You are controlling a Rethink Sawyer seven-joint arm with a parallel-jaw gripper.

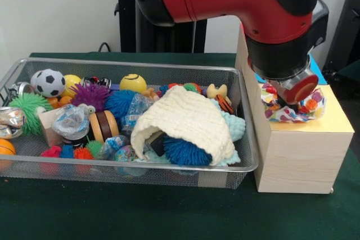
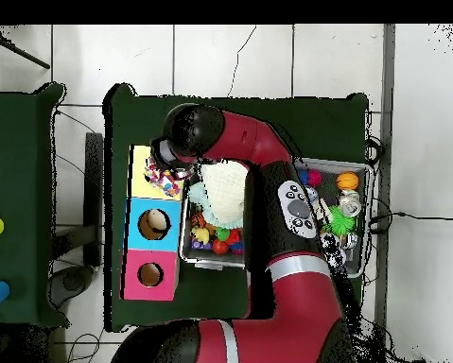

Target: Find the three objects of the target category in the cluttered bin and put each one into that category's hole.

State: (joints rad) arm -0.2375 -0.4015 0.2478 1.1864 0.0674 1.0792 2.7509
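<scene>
cream cloth covering toys, wire bin

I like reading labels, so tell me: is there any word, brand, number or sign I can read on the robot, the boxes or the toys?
None can be read.
Robot arm: its grey panel carries small marks, too small to read.
Yellow ball: a drawn face, no lettering.
Yellow-faced box: blank.
</scene>
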